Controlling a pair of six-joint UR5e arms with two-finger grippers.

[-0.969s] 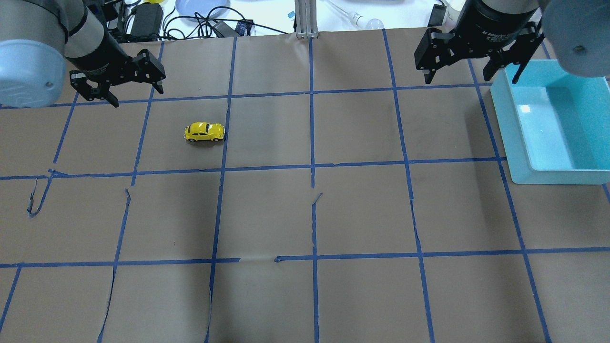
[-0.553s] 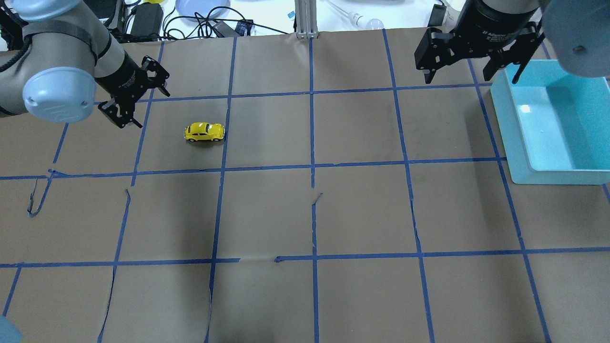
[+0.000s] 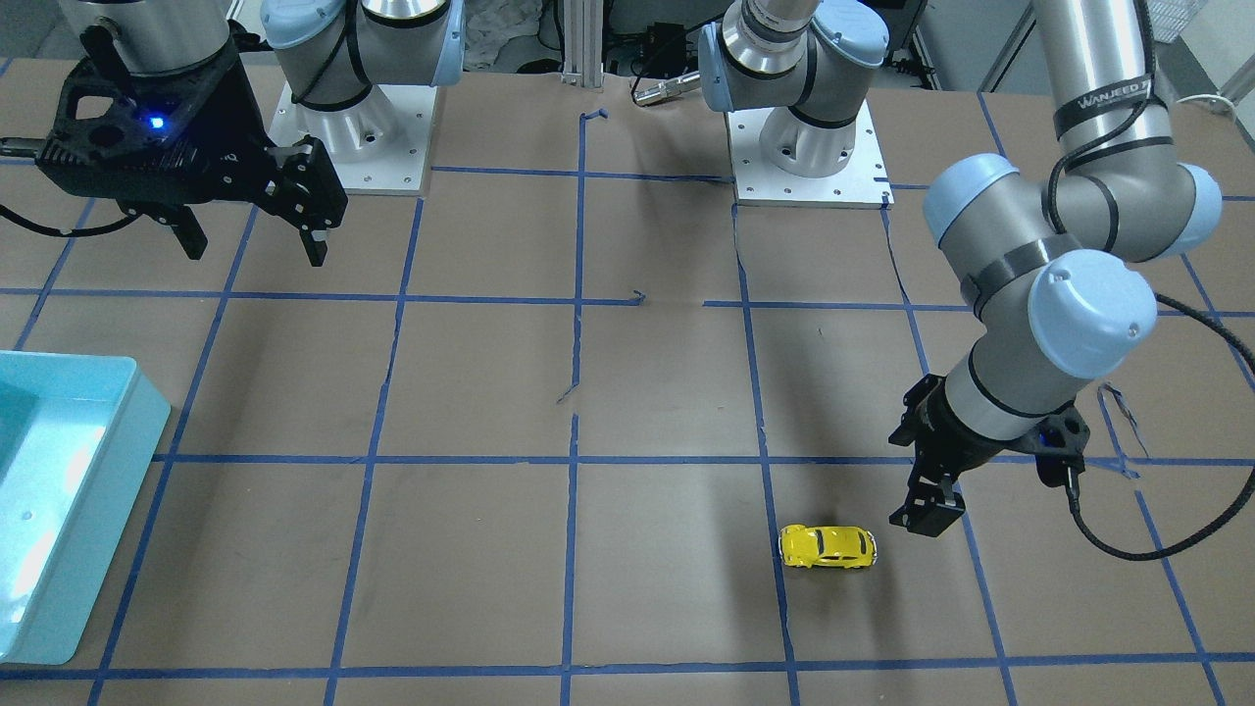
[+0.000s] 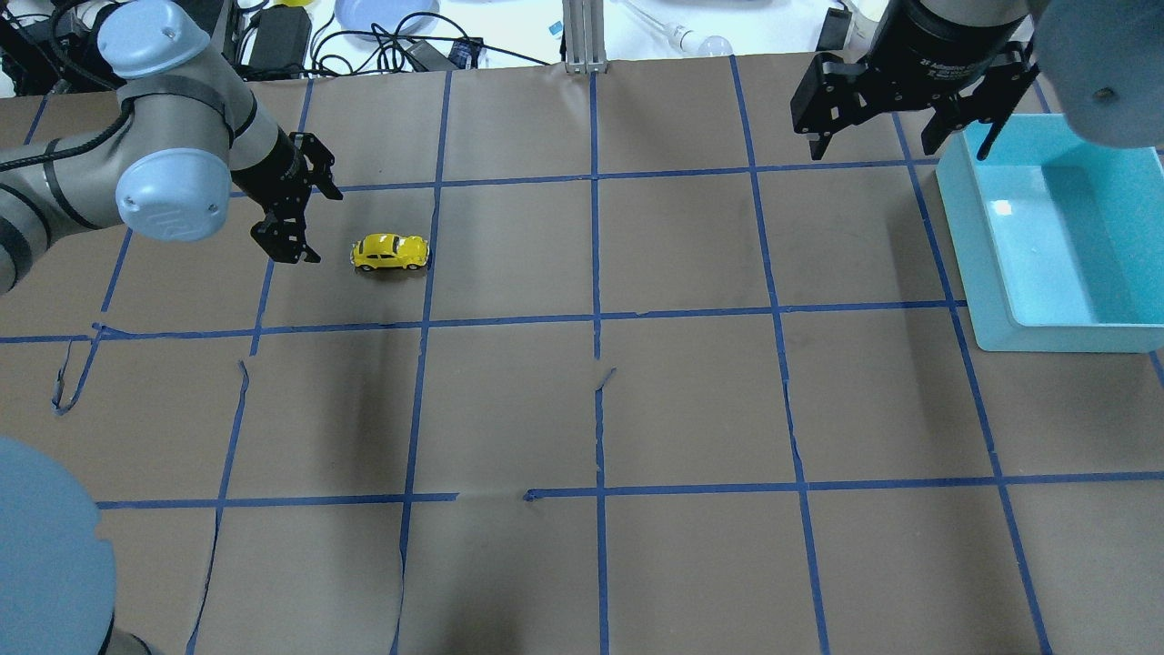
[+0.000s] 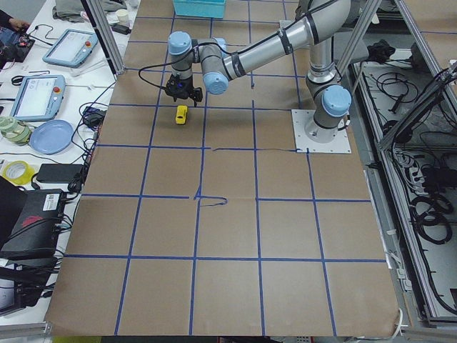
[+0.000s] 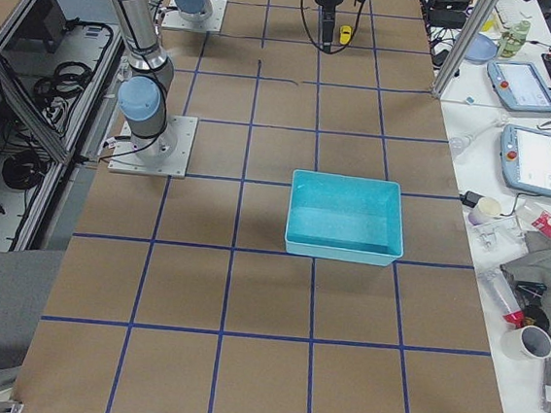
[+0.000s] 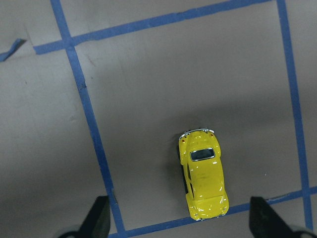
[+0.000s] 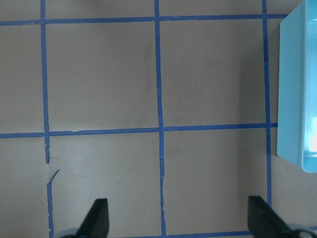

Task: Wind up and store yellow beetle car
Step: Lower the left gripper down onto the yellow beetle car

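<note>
The yellow beetle car [image 4: 390, 253] stands on its wheels on the brown paper in the far left part of the table; it also shows in the front view [image 3: 828, 547]. My left gripper [image 4: 318, 227] is open and empty, just left of the car and above the table. In the left wrist view the car [image 7: 202, 176] lies lengthwise between the open fingers [image 7: 99, 220], toward the right one. My right gripper [image 4: 896, 146] is open and empty at the far right, next to the teal bin [image 4: 973, 255].
The teal bin [image 3: 147, 412] is empty and sits at the right edge of the table. Blue tape lines cross the paper, with some torn strips [image 4: 64, 382]. Cables, a plate and devices lie beyond the far edge [image 4: 382, 27].
My left arm has swung in toward the car; its gripper turned and moved right and nearer, ending just beside the car. The car and the right arm have not moved.
</note>
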